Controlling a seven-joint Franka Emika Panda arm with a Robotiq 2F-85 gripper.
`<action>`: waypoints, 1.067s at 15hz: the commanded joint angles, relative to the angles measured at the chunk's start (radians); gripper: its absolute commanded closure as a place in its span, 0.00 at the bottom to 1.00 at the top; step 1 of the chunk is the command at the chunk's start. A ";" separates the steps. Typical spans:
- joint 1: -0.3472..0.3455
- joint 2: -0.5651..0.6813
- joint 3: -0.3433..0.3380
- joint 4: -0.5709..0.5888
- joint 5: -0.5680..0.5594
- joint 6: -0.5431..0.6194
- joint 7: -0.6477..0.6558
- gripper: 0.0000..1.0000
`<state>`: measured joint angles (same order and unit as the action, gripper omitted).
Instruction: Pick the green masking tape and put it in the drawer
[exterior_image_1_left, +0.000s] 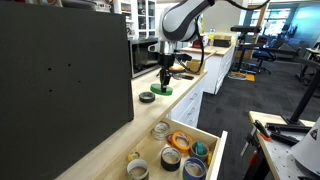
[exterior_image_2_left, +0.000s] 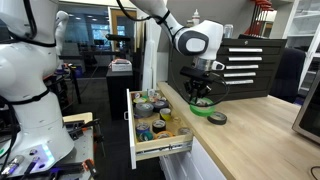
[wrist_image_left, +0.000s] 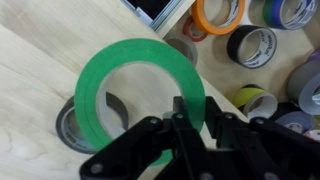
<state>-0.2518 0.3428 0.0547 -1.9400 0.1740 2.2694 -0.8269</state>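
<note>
The green masking tape (wrist_image_left: 100, 75) is a bright-green ring gripped at its near rim by my gripper (wrist_image_left: 186, 118), which is shut on it. In the wrist view the ring hangs over the wooden counter and partly covers a dark ring (wrist_image_left: 68, 128). Both exterior views show the gripper (exterior_image_1_left: 165, 78) (exterior_image_2_left: 200, 96) with the green tape (exterior_image_1_left: 161, 90) (exterior_image_2_left: 203, 108) just above the counter, beside the dark ring (exterior_image_1_left: 147, 97) (exterior_image_2_left: 216, 118). The drawer (exterior_image_1_left: 216, 150) (exterior_image_2_left: 133, 128) stands pulled open below the counter edge and holds several tape rolls.
In the drawer lie an orange roll (wrist_image_left: 220, 15), a black-and-white roll (wrist_image_left: 252, 45) and a yellow-edged roll (wrist_image_left: 255, 98). A large dark panel (exterior_image_1_left: 60, 70) stands on the counter. A black drawer cabinet (exterior_image_2_left: 245, 68) stands at the back. A white robot (exterior_image_2_left: 25, 70) stands nearby.
</note>
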 joint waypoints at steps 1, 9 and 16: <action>0.050 -0.117 -0.008 -0.138 -0.035 -0.044 -0.020 0.91; 0.164 -0.246 0.000 -0.333 -0.119 -0.028 0.002 0.91; 0.236 -0.262 0.012 -0.455 -0.150 0.058 0.037 0.91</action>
<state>-0.0391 0.1251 0.0672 -2.3202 0.0543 2.2651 -0.8279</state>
